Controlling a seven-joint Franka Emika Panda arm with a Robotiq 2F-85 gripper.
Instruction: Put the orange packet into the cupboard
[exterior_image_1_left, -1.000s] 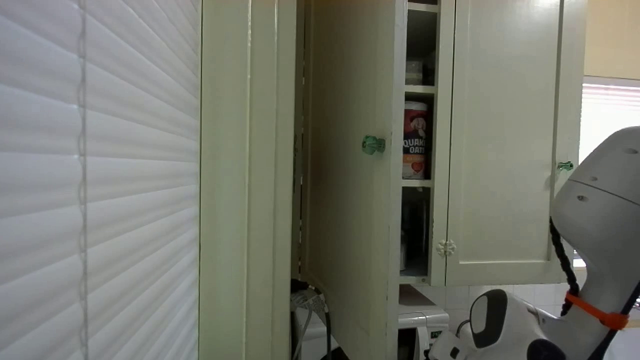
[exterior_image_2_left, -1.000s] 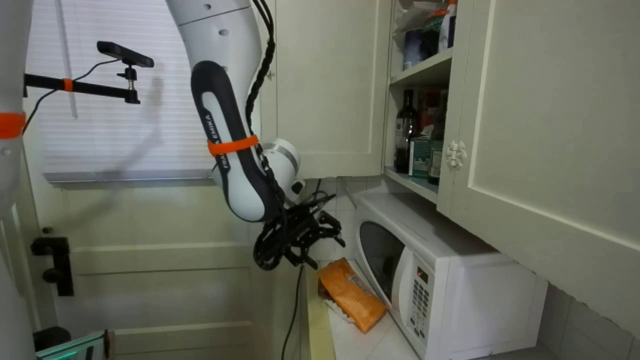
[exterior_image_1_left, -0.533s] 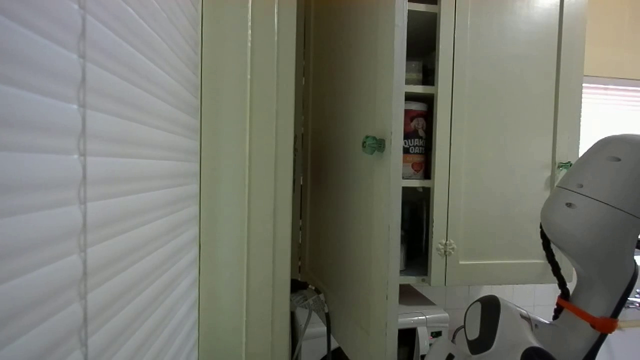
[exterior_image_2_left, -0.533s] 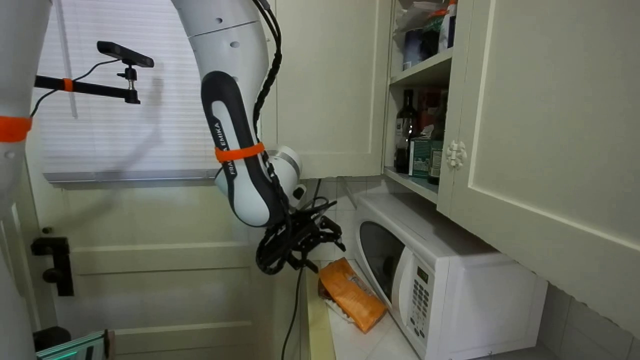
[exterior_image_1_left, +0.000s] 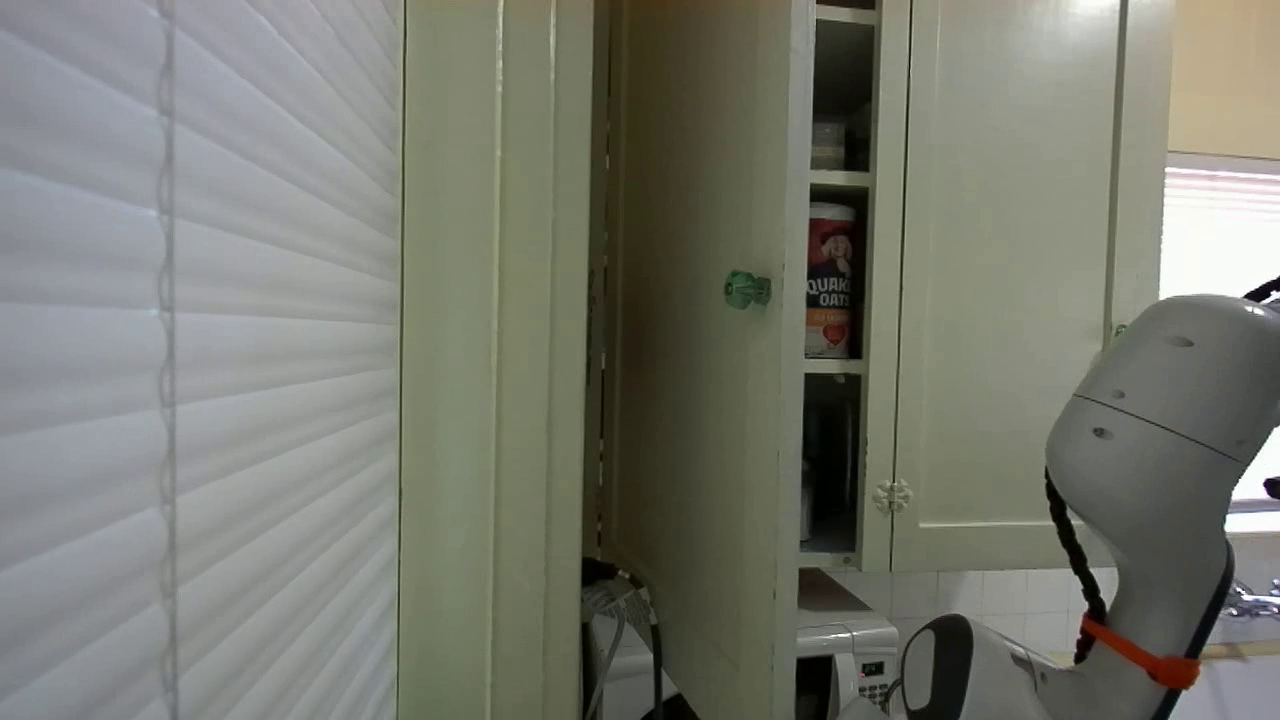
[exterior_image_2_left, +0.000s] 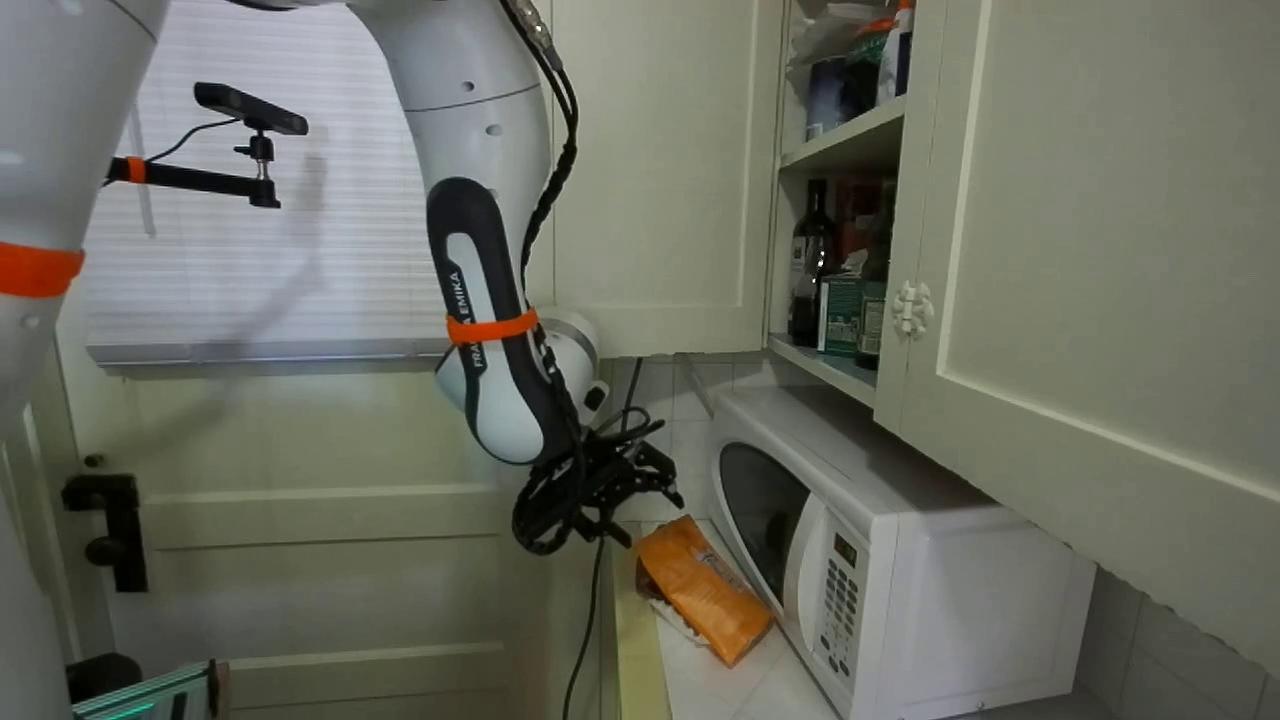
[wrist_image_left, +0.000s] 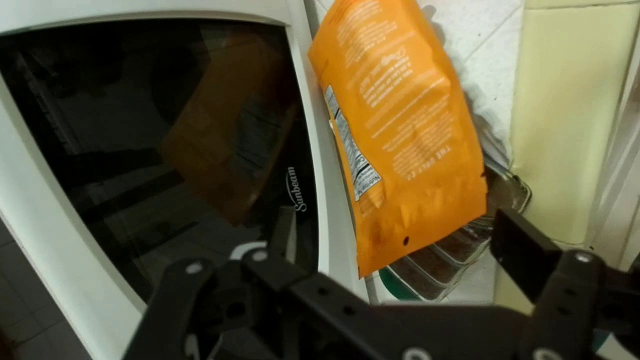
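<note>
While the gripper (wrist_image_left: 400, 239) hangs spread wide, holding nothing, the orange packet (wrist_image_left: 400, 135) lies near, below it.

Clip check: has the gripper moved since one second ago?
Yes, slightly: in an exterior view, the gripper has shifted a little downward in the picture, judged against the microwave.

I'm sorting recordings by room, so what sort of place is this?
Most likely a home kitchen: a microwave sits on a counter, and an oats container stands in an open cupboard.
</note>
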